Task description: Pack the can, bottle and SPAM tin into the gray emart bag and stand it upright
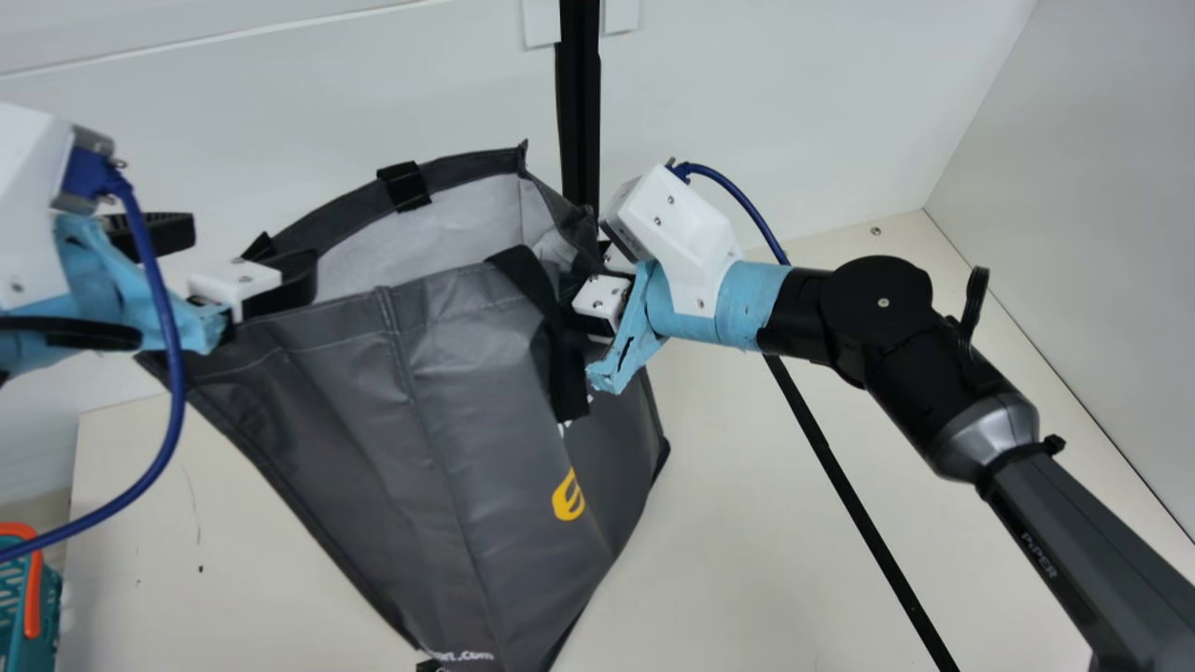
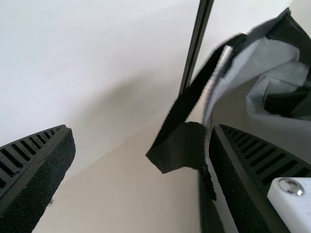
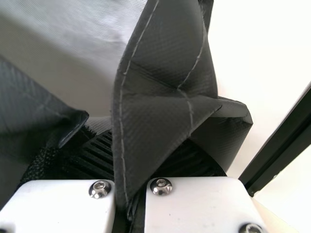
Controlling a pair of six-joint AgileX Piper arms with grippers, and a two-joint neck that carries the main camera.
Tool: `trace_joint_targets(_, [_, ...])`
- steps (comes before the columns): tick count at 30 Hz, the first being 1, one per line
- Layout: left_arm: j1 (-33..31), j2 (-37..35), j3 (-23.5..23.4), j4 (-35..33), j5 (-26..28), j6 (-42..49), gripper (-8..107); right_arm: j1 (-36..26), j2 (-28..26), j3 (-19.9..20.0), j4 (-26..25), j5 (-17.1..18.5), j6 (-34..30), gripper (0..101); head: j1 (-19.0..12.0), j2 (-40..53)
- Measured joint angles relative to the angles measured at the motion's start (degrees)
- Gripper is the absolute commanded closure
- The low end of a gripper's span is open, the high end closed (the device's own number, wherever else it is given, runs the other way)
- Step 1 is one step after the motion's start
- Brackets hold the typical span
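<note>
"Where is the gray emart bag (image 1: 467, 401) to be found?"

"It is seen over the left half of the cream table (image 1: 803, 523), with its mouth uppermost and spread wide, so that the pale lining (image 1: 448, 224) is exposed. Its lower end is cut off by the main view's bottom edge, so whether the table is touched by its base cannot be told."

"And by what is it held?"

"By the right gripper (image 1: 579, 282). It is clenched on the bag's rim at the mouth's right-hand corner. In the right wrist view, a crumpled fold of gray cloth (image 3: 160, 107) is seen pinched between the right gripper's (image 3: 141, 141) ribbed fingers."

"Is the rim gripped at the other side too?"

"No. The left gripper (image 1: 252, 249) is spread open at the mouth's left-hand corner. One finger is placed inside the mouth, just beside the wall; the other is kept outside, apart from the cloth. The bag's edge is shown between them in the left wrist view."

"What else is noted?"

"A black strap (image 1: 560, 364) is hung down the bag's front, and a teal basket (image 1: 33, 607) with an orange handle (image 1: 34, 583) is seen by the table's left edge."
</note>
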Motion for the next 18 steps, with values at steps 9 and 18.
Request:
trace_joint_targets(9, [3.09, -2.93, 2.3, -3.9, -1.3, 1.62, 9, 0.0, 0.0, 0.0, 0.25, 0.42, 0.0, 101, 0.0, 0.0])
trace_joint_targets(18, [4.58, -3.59, 2.28, -4.13, -2.65, 0.04, 9, 0.0, 0.0, 0.0, 0.42, 1.05, 0.0, 101, 0.0, 0.0])
